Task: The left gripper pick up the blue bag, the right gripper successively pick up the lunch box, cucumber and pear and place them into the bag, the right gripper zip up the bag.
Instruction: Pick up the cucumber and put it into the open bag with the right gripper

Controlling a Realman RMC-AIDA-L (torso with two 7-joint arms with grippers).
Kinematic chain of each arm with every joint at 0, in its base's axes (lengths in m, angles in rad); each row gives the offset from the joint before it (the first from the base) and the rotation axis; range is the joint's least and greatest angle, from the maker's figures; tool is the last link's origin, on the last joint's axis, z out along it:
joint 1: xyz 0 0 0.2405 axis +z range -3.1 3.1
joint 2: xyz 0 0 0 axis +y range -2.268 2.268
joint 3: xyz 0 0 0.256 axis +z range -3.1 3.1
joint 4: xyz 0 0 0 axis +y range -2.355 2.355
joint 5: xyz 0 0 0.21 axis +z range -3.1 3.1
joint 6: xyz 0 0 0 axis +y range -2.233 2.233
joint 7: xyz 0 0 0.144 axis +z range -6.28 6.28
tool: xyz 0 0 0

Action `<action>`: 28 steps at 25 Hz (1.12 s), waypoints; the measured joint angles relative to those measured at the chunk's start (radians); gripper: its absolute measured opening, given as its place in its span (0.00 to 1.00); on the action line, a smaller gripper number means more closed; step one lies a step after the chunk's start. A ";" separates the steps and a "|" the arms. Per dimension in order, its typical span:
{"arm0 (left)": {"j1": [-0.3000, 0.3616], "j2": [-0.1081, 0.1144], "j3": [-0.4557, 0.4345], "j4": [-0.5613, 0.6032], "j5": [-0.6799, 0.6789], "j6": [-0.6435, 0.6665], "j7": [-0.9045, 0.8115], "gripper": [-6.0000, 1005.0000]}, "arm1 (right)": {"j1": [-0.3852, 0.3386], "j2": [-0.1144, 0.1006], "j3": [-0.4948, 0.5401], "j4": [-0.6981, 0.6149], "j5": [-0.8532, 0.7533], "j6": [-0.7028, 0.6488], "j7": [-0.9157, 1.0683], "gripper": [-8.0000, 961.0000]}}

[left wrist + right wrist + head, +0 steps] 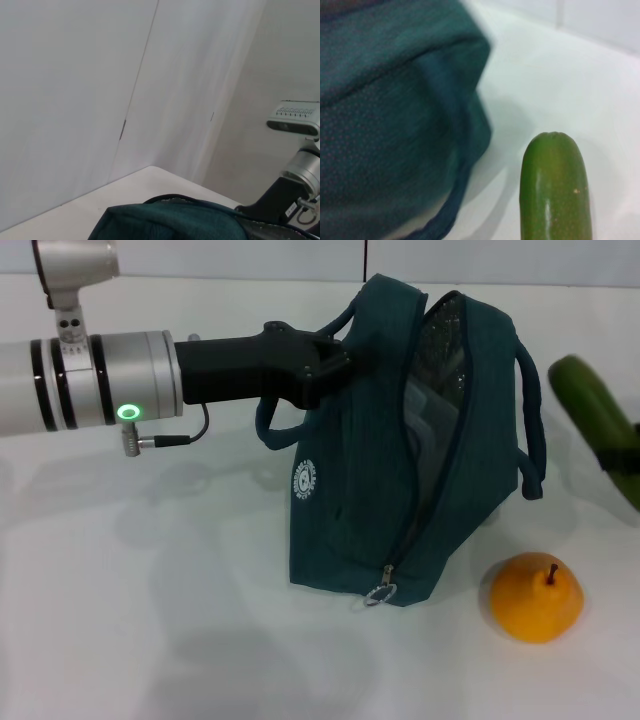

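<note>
Cucumber (590, 405) transfer is in progress: the right gripper (622, 462), near the table's (150, 620) right edge, pinches the cucumber beside the blue bag (420, 460). The left gripper (335, 365) clamps the bag's top, holding the mouth open. The pear (535, 598) lies near the front edge.

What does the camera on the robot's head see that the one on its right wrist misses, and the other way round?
Only the head view shows the left hand gripping the bag's top, the yellow pear on the white table, the bag's open mouth with its zipper pull, and the right hand at the picture's edge.

Only the right wrist view shows the cucumber's rounded tip close up, beside the bag's end.

Both show the blue bag and the cucumber, held in the air outside the bag.
</note>
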State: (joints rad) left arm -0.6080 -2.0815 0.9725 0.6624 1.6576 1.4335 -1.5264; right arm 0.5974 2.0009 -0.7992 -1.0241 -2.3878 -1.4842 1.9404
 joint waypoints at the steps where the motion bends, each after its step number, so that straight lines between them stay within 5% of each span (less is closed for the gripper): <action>1: 0.000 0.000 0.000 0.000 0.000 0.000 0.000 0.05 | -0.013 -0.001 0.013 -0.001 0.024 0.010 0.000 0.60; 9: 0.002 0.000 0.000 0.000 -0.001 0.001 0.000 0.05 | -0.094 0.011 0.053 -0.009 0.259 0.111 -0.050 0.60; 16: 0.008 0.002 -0.015 0.013 -0.020 0.031 -0.001 0.05 | -0.121 0.013 0.045 0.178 0.854 -0.070 -0.373 0.60; 21: 0.036 0.006 -0.017 0.050 -0.056 0.072 -0.002 0.05 | -0.056 0.015 0.043 0.311 1.000 -0.237 -0.472 0.60; 28: 0.051 0.002 -0.017 0.066 -0.061 0.074 0.000 0.05 | 0.075 0.020 -0.058 0.519 1.006 -0.252 -0.557 0.61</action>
State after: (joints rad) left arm -0.5566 -2.0797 0.9554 0.7284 1.5966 1.5076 -1.5263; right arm 0.6728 2.0204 -0.8574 -0.5054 -1.3823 -1.7365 1.3837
